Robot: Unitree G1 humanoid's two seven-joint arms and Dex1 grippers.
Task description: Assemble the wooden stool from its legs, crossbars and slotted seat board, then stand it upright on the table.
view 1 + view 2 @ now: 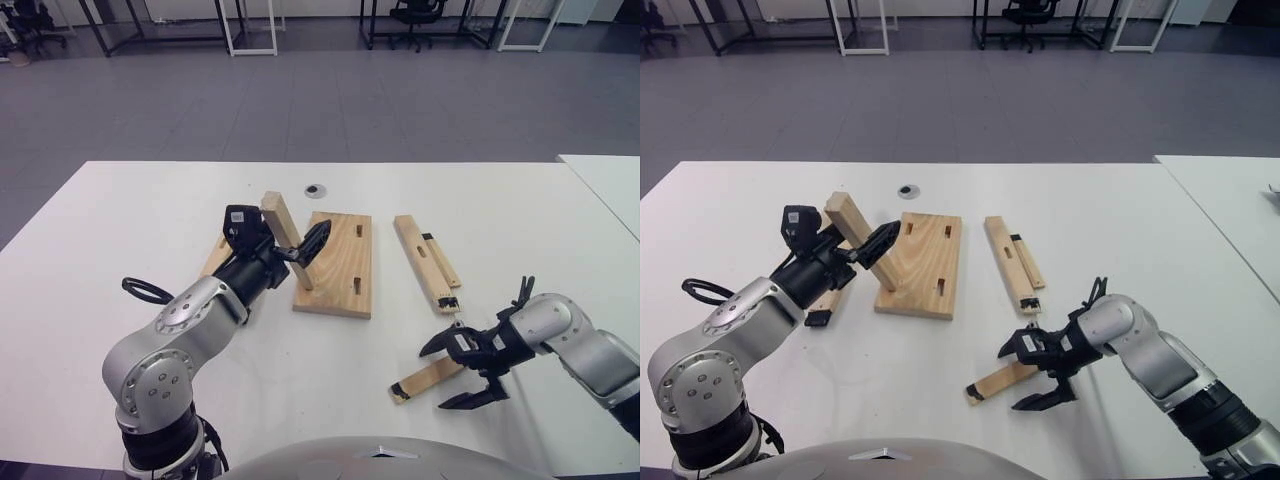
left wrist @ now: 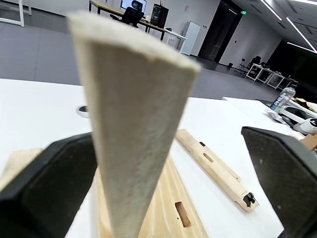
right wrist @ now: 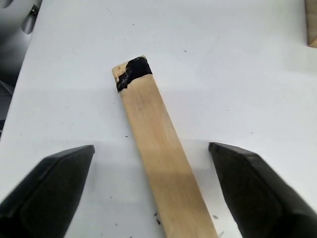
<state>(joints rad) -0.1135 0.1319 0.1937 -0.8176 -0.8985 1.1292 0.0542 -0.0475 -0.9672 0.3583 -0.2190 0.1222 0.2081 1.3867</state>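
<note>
White table [image 1: 120, 220], lab floor with desks and chairs behind.

Head view:
- Slotted seat board [image 1: 335, 263] lies flat mid-table.
- Leg [image 1: 275, 212] stands tilted at the board's 9 o'clock edge, top leaning toward 11.
- Left gripper [image 1: 288, 245] straddles the leg, jaws spread. Elbow is bent low and the forearm runs toward 1 o'clock.
- Second leg [image 1: 418, 258] and a thin crossbar [image 1: 443, 262] lie side by side at the board's 3 o'clock.
- Another wooden piece [image 1: 214, 258] lies under the left forearm.
- Black-tipped crossbar [image 1: 420, 383] lies at the board's 5 o'clock, well apart from it.
- Right gripper [image 1: 437, 378] straddles it, jaws spread. Forearm comes in from 4 o'clock, fingers pointing toward 9.

Left wrist: the leg sits close against one finger [image 2: 49, 188]; can't tell if they touch. The other finger [image 2: 282, 173] is well apart, so no pinch.

Right wrist: the black-tipped crossbar runs between both fingers with a gap each side. Its black end lies past the fingertips.
</note>
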